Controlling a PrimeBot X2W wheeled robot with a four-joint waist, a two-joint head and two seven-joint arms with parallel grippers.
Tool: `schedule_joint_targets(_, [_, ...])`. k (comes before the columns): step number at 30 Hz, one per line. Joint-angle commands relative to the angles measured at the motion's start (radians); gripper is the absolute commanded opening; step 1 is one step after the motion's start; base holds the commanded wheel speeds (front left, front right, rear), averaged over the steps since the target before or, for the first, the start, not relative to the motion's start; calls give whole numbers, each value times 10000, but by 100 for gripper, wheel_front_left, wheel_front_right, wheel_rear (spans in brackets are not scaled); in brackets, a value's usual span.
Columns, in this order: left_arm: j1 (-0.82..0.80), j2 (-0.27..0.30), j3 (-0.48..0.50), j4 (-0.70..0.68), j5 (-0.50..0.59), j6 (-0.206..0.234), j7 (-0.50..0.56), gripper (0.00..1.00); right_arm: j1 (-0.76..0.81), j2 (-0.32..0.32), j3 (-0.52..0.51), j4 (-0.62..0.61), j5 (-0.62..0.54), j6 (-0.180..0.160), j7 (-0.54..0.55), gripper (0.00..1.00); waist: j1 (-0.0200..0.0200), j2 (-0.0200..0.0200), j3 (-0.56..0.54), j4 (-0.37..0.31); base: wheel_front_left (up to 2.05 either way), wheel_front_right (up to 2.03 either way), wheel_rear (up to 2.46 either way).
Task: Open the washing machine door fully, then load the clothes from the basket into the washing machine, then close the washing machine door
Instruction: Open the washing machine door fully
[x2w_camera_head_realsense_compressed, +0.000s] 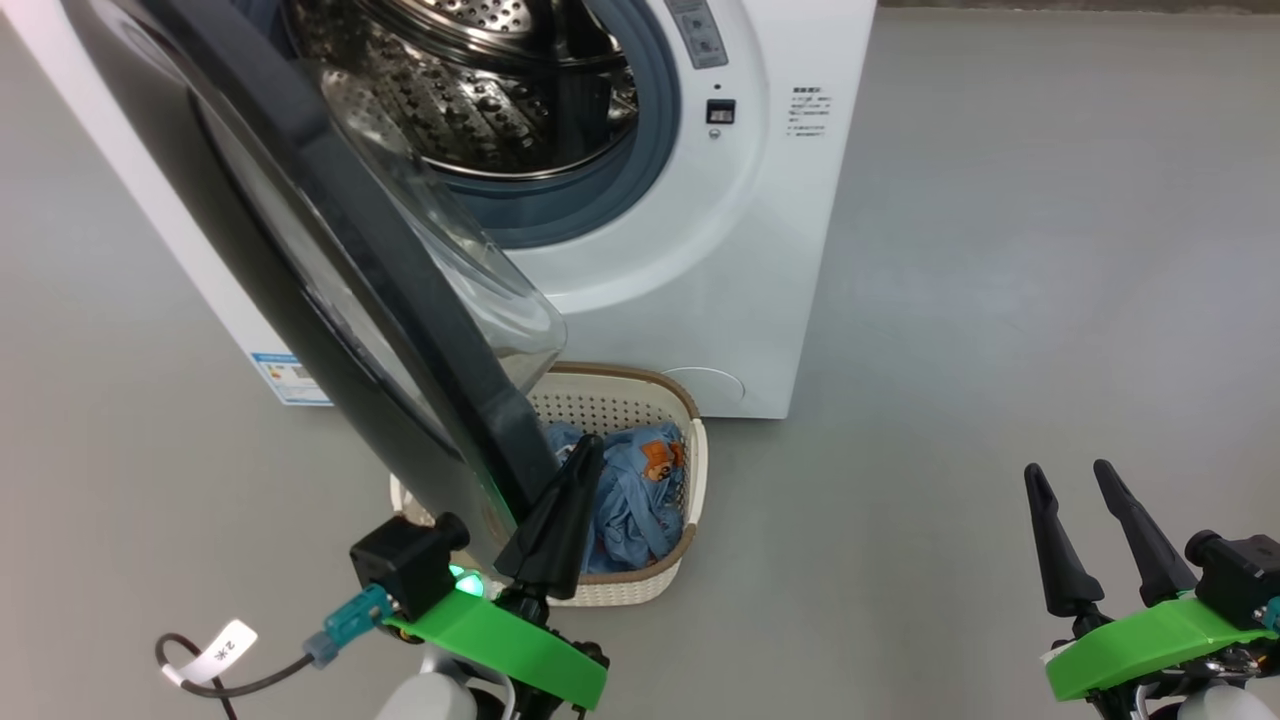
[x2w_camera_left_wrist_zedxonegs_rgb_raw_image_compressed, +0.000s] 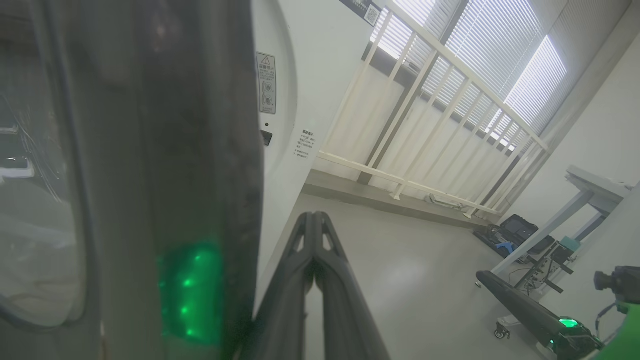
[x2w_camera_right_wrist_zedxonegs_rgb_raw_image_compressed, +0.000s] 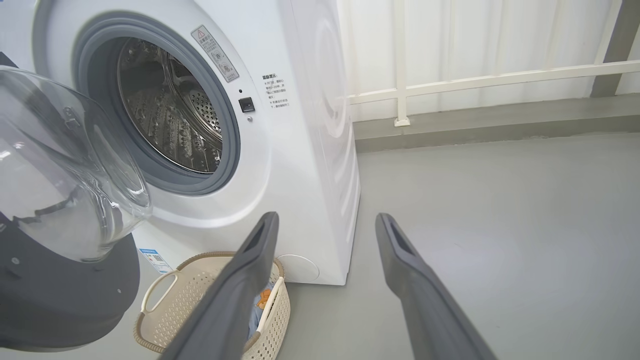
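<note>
The washing machine (x2w_camera_head_realsense_compressed: 760, 250) is white, its drum (x2w_camera_head_realsense_compressed: 470, 90) bare steel dotted with holes, and its gasket (x2w_camera_head_realsense_compressed: 640, 170) grey-blue. The door (x2w_camera_head_realsense_compressed: 415, 310) has a glossy black rim. The basket (x2w_camera_head_realsense_compressed: 620, 400) is cream and perforated, with a brown woven-look rim. The clothes (x2w_camera_head_realsense_compressed: 630, 500) are light blue, printed orange-brown. The floor (x2w_camera_head_realsense_compressed: 1000, 300) is plain grey. The left end effector (x2w_camera_head_realsense_compressed: 585, 450) and right end effector (x2w_camera_head_realsense_compressed: 1068, 472) are black, on bright green mounts.

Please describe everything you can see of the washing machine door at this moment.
The washing machine door is large and round, with a wide glossy black rim and a clear domed glass bowl at its centre. It stands swung open, its lower edge over the basket. The shut left tool sits beside its inner edge, probably touching it.
</note>
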Motion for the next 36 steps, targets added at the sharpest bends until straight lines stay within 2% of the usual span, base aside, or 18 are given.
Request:
schedule_joint_targets(1, [-300, 216, 518, -57, -104, 36, -149, 0, -42, -249, 105, -262, -109, 58, -91, 100, 0, -1, -3, 106, 0, 0, 0])
schedule_joint_targets(23, [324, 520, 683, -357, -189, 287, -250, 0, -21, -418, -75, -342, -164, 58, -91, 100, 0, -1, 95, 1580, 0, 0, 0])
schedule_joint_targets(36, [1010, 1021, 979, -1239, -117, 947, -171, 0, -15, -458, -192, -364, -168, 58, -91, 100, 0, -1, 161, 2640, 0, 0, 0])
